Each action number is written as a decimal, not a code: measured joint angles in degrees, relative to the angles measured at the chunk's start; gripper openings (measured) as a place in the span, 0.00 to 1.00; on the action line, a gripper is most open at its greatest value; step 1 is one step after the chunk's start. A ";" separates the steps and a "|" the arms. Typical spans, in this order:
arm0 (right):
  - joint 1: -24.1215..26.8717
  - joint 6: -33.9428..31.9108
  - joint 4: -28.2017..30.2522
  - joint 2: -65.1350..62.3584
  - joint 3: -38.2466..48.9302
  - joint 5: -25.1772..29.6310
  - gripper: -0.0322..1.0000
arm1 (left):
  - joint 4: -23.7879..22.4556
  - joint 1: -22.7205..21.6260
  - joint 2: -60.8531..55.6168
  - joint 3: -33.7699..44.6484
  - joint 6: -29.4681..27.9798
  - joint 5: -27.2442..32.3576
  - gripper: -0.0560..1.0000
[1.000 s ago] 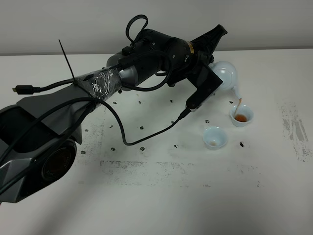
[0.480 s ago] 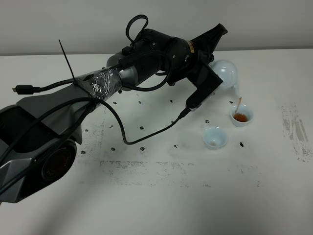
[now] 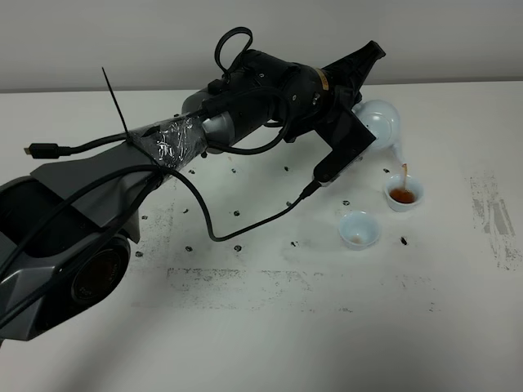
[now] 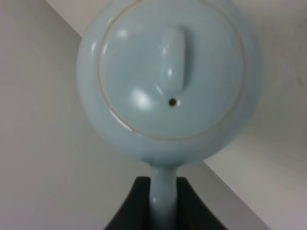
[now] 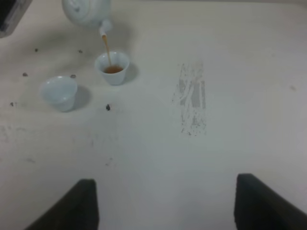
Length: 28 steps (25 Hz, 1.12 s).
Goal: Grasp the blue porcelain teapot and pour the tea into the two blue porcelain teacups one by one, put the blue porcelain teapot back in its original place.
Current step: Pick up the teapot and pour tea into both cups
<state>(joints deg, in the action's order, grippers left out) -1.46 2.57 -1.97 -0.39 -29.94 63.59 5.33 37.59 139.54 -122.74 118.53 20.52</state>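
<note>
The white table [image 5: 240, 48] carries a grey scuffed patch [image 5: 193, 103] ahead of the right gripper [image 5: 165, 178]; small dark specks [image 5: 108, 107] lie scattered farther ahead.

The left claw [image 4: 162, 206] is shown only as dark blurred stubs cut off by the picture's edge. The handle of the blue porcelain teapot [image 4: 168, 81] is cropped there between them. The spout is hidden on the side of the body away from the claw. In the high view this claw and the teapot's handle side are covered by the wrist housing [image 3: 343, 139]. The right claw [image 5: 165, 203] is likewise cropped to two blurred finger stubs. The teacup [image 5: 58, 91] nearer it is empty.
</note>
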 joint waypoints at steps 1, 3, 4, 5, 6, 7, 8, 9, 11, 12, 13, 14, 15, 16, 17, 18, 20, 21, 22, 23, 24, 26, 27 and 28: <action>0.00 0.00 0.00 0.00 0.00 0.00 0.59 | -0.05 0.00 0.00 0.00 0.00 0.00 0.11; 0.00 0.00 0.00 0.00 0.00 0.00 0.59 | -0.05 0.00 0.00 0.00 0.00 0.00 0.11; 0.00 0.00 0.00 0.00 0.00 0.00 0.59 | -0.17 0.00 0.00 0.00 0.00 0.00 0.11; 0.00 0.00 0.00 0.00 0.00 0.00 0.59 | -0.36 0.00 0.00 0.00 0.00 0.00 0.11; 0.00 0.00 0.00 0.00 0.00 0.00 0.59 | -0.70 0.00 0.00 0.00 0.00 0.00 0.11; 0.00 0.00 0.00 0.00 0.00 0.00 0.59 | -1.05 0.00 0.00 0.00 0.00 0.00 0.11; 0.00 0.00 0.00 0.00 0.00 0.00 0.59 | -1.30 0.00 0.00 0.00 0.00 0.00 0.11; 0.00 0.00 0.00 0.00 0.00 0.00 0.59 | -1.45 0.00 0.00 0.00 0.00 0.00 0.11; 0.00 0.00 0.00 0.00 0.00 0.00 0.59 | -1.55 0.00 0.00 0.00 0.00 0.00 0.11; 0.00 0.00 0.00 0.00 0.00 0.00 0.59 | -1.55 0.00 0.00 0.00 0.00 0.00 0.11; 0.00 0.00 0.00 0.00 0.00 0.00 0.59 | -1.55 0.05 0.00 0.00 0.00 0.00 0.11; 0.00 0.00 0.00 0.00 0.00 0.00 0.59 | -1.55 0.05 0.00 0.00 0.00 0.00 0.11; 0.00 0.00 0.00 0.00 0.00 0.00 0.59 | -1.55 0.12 0.00 0.00 0.00 0.00 0.11; 0.00 0.00 0.00 0.00 0.00 0.00 0.59 | -1.66 0.12 0.00 0.00 0.00 0.00 0.11; 0.00 0.00 0.00 0.00 0.00 0.00 0.59 | -1.65 0.25 0.00 0.00 0.00 0.00 0.11; 0.00 0.00 0.00 0.00 0.00 0.00 0.59 | -1.65 0.33 0.00 0.00 0.00 0.00 0.11; 0.00 0.00 0.00 0.00 0.00 0.00 0.59 | -1.67 0.50 0.00 0.00 0.00 -0.02 0.11; 0.00 0.00 0.00 0.00 0.00 0.00 0.59 | -1.67 0.57 0.00 0.00 0.00 -0.06 0.11; 0.00 0.00 0.00 0.00 0.00 0.00 0.59 | -1.67 0.56 0.00 0.00 0.00 -0.06 0.11; 0.00 0.00 0.00 0.00 0.00 0.00 0.59 | -1.67 0.56 0.00 0.00 0.00 -0.06 0.11; 0.00 0.00 0.00 0.00 0.00 0.00 0.59 | -1.72 0.56 0.00 0.00 0.00 -0.08 0.11; 0.00 0.00 0.00 0.00 0.00 0.00 0.59 | -1.72 0.56 0.00 0.00 0.00 -0.19 0.11; 0.00 0.00 0.00 0.00 0.00 0.00 0.59 | -1.72 0.56 0.00 0.00 0.00 -0.19 0.11; 0.00 0.00 0.00 0.00 0.00 0.00 0.59 | -1.72 0.56 0.00 0.00 0.00 -0.19 0.11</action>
<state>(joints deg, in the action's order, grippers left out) -1.46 2.57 -1.97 -0.39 -29.94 63.59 3.61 38.15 139.54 -122.74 118.53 20.34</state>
